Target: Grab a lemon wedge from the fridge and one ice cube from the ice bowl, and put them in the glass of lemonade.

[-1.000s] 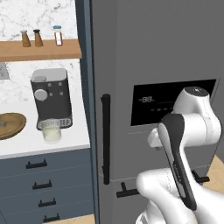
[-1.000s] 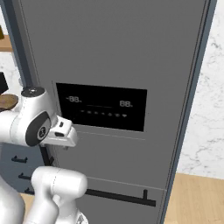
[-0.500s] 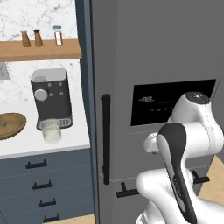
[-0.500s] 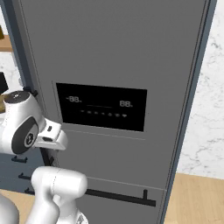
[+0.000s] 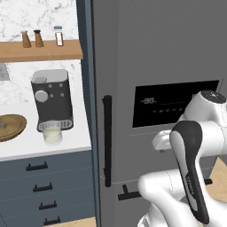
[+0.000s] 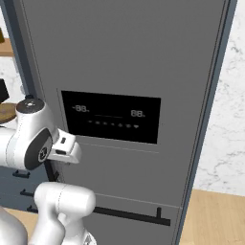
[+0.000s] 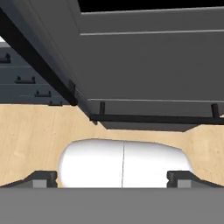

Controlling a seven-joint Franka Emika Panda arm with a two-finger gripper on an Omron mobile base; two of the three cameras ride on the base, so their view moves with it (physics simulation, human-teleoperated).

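The fridge (image 5: pixel 146 53) is a tall grey appliance with its door shut, so the lemon wedge is hidden. Its long black vertical handle (image 5: pixel 107 139) runs down the left edge, beside the black dispenser panel (image 6: pixel 111 116). On the white counter to the left, the glass of lemonade (image 5: pixel 52 135) stands in front of the coffee machine (image 5: pixel 52 99), and the brown ice bowl (image 5: pixel 9 127) lies further left. My gripper (image 7: pixel 113 177) hangs in front of the fridge door below the panel, open, with nothing between its fingertips (image 7: pixel 43 177). It points down at the fridge's lower part and the floor.
A black horizontal handle (image 7: pixel 153 118) crosses the fridge's lower drawer. Dark blue drawers (image 5: pixel 42 186) sit under the counter. A wooden shelf (image 5: pixel 40 49) with small shakers hangs above the coffee machine. Light wood floor (image 6: pixel 215 215) lies right of the fridge.
The arm's upper joints have turned a little, and the hand has shifted slightly in front of the fridge door. The gripper stays open. The fridge remains shut.
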